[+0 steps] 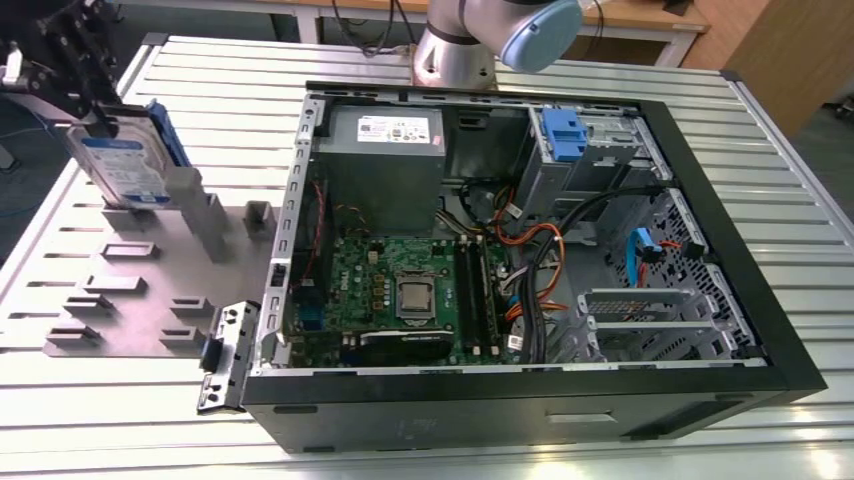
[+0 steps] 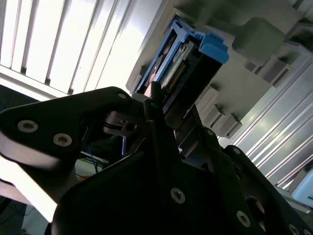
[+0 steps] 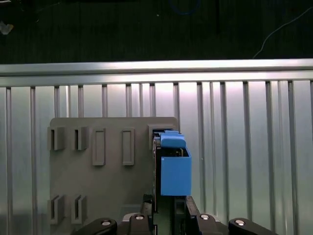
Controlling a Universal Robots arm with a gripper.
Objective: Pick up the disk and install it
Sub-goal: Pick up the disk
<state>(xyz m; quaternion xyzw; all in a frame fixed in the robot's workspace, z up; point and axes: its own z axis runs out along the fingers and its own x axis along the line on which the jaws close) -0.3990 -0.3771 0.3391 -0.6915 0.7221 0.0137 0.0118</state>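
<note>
The disk (image 1: 118,165), a silver drive with a white-and-blue label in a blue carrier, stands on edge in a slot of the grey fixture plate (image 1: 147,290) at the exterior view's left. My gripper (image 1: 83,108) sits over its top edge, shut on it. In both wrist views the black fingers (image 3: 146,201) hug the two faces of the disk (image 3: 175,171) (image 2: 178,68), with the gripper (image 3: 168,203) (image 2: 168,115) centred on it. The disk's lower end still looks seated in the holder.
An open black computer case (image 1: 747,300) lies at the exterior view's right, with motherboard, cables, grey power supply box (image 1: 384,128) and a drive bay holding a blue bracket (image 1: 561,135). A loose metal latch piece (image 1: 224,355) lies beside the case. The ribbed aluminium table (image 1: 747,140) carries everything.
</note>
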